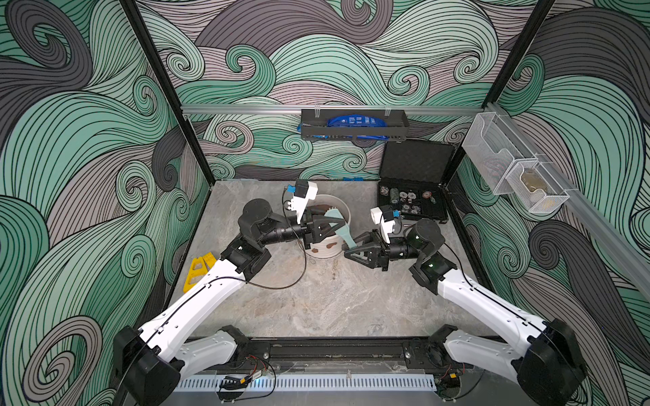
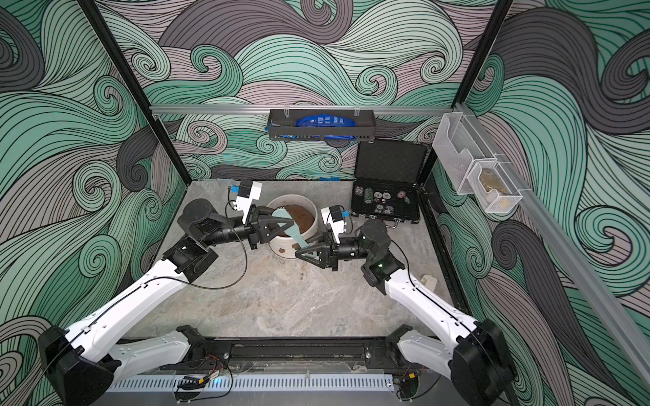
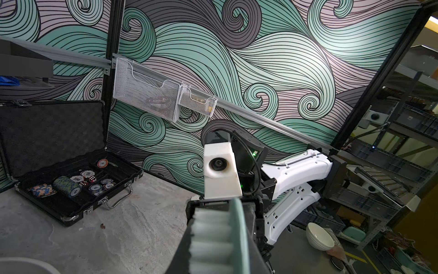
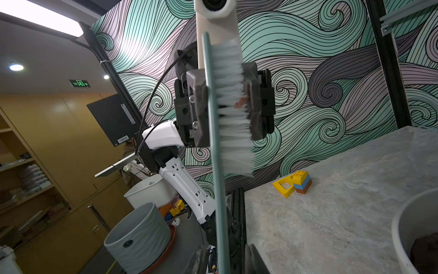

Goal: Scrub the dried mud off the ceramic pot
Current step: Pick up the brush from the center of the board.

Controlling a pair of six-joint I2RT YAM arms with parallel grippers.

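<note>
Ceramic pot sits toward the back middle of the table, with soil inside and a couple of dried mud patches on the near outer wall, so nothing looks scrubbed off yet as far as I can tell. The brush is up in the air over the pot's rim, and honestly this looks like a handover. The left gripper is clamped on the brush head, one pad on the back and one squashing the bristle tips. That's a poor grip for scrubbing, because it covers the bristles. That leaves the handle sticking out toward the right gripper, whose jaws sit on either side of the handle end with gaps showing in the right wrist view, so it isn't pinching it yet. Pose-wise, the left arm reaches in from the front left with its forearm roughly level and its wrist over the pot. The right arm comes from the front right with its elbow bent, gripper held up above rim height near the pot's front right, facing the left one.
</note>
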